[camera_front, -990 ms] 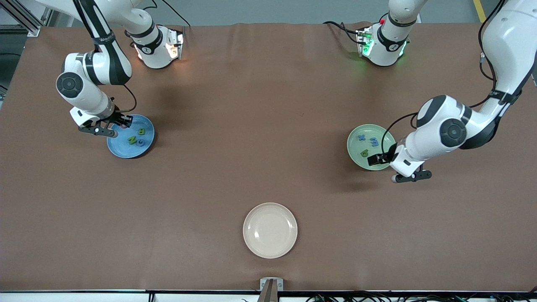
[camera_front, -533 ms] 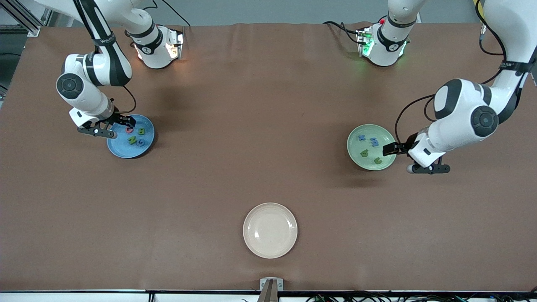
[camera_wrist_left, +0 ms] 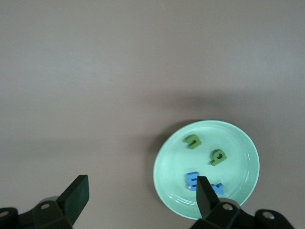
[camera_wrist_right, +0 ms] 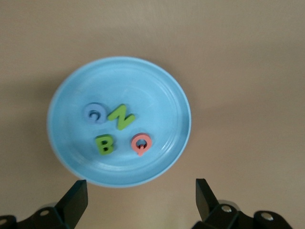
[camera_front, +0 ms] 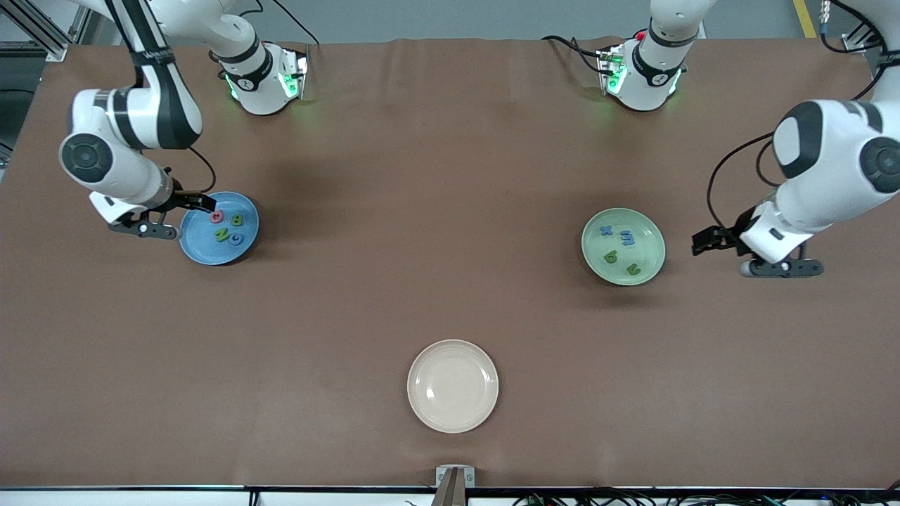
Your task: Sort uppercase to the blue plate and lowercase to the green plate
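The right hand (camera_front: 200, 205) hovers at the blue plate's (camera_front: 204, 251) rim with fingers apart and empty; Q (camera_front: 217, 217), B (camera_front: 238, 220), N (camera_front: 223, 235) and G (camera_front: 235, 239) lie inside. The green plate (camera_front: 650, 261) holds four lowercase letters (camera_front: 628, 239). Beside it, over the tabletop (camera_front: 450, 211), the left hand (camera_front: 705, 241) is spread and empty. Lifting straight up would avoid nudging either plate.

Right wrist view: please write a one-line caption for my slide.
Open right gripper above the blue plate holding capitals G, N, B and Q.

Q (camera_front: 217, 217) dropped, both grippers (camera_front: 199, 204) withdrawn
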You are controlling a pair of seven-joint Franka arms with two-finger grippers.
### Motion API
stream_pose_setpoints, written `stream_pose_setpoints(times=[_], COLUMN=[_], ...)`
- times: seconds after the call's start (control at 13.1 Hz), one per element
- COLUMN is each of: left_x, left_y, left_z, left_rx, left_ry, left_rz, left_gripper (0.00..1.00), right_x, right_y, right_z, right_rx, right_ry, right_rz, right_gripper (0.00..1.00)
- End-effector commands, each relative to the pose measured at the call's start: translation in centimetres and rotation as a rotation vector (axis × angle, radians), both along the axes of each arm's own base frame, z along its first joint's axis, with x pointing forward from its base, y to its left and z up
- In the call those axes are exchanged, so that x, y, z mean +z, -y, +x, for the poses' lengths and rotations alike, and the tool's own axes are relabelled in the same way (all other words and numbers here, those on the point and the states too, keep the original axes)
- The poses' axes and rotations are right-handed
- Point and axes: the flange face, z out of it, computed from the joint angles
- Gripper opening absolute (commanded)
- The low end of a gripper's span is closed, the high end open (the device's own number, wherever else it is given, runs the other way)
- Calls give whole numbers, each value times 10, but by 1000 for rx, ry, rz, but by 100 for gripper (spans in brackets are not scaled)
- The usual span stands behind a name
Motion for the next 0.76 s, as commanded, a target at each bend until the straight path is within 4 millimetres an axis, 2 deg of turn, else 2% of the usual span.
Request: stream_pose_setpoints(times=[0.0,0.15,0.3,0.53,0.69], left_x=[77,124,151,184,199], left_y=[-11,-17,-20,-20,-16], left_z=[7,11,9,6,0], left_rx=[11,10,16,17,19], left_ry=[17,-6,-16,-23,-21], left_rz=[29,26,30,31,43], left_gripper=[99,99,99,99,99], right_x=[83,133,167,192,198], right_y=[-11,-11,-13,-18,-15], right_z=[37,58,72,88,99], right_rx=[74,154,147,116,79], right_ry=[-8,33,94,161,170], right_rz=[70,91,96,123,125], right_gripper=[100,100,100,100,100])
